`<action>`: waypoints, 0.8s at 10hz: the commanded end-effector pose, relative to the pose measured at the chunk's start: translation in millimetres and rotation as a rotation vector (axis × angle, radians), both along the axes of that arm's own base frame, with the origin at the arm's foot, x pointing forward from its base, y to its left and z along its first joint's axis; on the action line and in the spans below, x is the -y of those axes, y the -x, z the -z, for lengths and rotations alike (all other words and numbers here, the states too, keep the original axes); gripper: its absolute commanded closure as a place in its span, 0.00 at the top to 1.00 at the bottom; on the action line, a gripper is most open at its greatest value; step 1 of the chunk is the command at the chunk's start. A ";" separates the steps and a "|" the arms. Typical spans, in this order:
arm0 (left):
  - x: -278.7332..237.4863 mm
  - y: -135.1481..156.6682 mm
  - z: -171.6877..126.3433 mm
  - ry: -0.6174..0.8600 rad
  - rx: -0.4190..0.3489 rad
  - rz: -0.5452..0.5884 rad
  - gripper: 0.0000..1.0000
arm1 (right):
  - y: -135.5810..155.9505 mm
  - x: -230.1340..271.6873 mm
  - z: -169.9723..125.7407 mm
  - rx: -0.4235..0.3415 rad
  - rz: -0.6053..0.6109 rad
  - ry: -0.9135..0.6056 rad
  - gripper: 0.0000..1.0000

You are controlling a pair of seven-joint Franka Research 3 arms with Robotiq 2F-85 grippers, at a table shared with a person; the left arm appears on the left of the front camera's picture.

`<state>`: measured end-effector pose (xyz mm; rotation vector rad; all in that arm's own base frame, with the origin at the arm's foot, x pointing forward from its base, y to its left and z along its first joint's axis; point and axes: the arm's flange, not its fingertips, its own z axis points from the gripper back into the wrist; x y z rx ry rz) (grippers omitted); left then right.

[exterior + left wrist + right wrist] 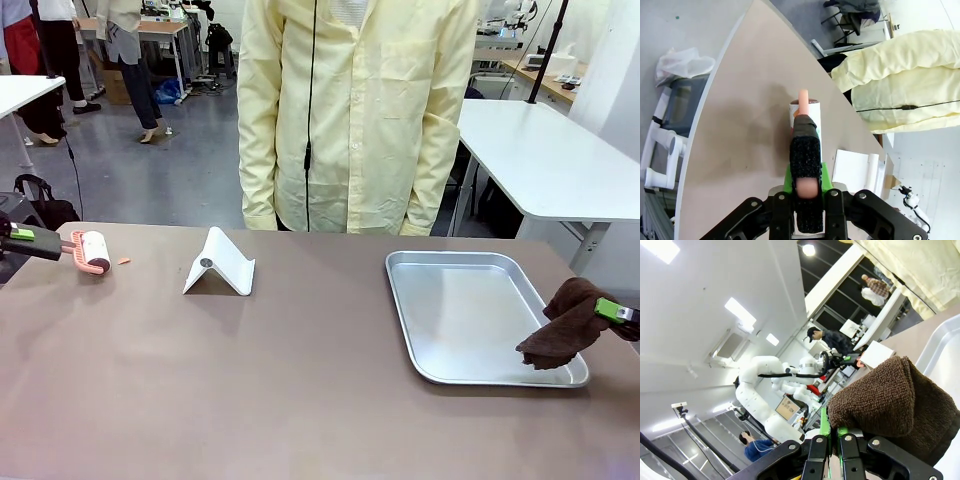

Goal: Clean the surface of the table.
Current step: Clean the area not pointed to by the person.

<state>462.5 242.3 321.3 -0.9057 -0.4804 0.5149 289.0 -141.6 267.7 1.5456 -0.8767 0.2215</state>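
STEP: left end effector (pixel 45 243) clenched on the lint roller (pixel 95 251), far left of the worktop (pixel 300 390); best pressed flat and rolled steadily over the orange crumb (pixel 124 261) | RIGHT: right end effector (pixel 606 309) grasping a brown cloth (pixel 560 328) by the metal tray (pixel 400 265) | WORKTOP: smooth matte grey-brown, spanning the foreground.

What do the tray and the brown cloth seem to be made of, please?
The tray looks like brushed metal, probably aluminium or steel: silver, dull sheen, rolled rim. The brown cloth looks like terry towelling: fuzzy nap, soft folds.
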 end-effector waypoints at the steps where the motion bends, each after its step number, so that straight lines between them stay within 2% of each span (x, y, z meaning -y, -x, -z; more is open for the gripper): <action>1: 1.6 -7.7 11.5 -0.034 -0.014 0.006 0.22 | 0.1 1.3 -5.6 -0.007 -0.003 0.005 0.06; 5: 7.3 -14.9 21.6 -0.043 -0.068 0.007 0.22 | 0.1 1.3 -5.6 -0.007 -0.003 0.005 0.06; 8: 27.5 -21.7 19.6 -0.028 -0.071 0.044 0.22 | 0.1 1.3 -5.6 -0.007 -0.003 0.005 0.06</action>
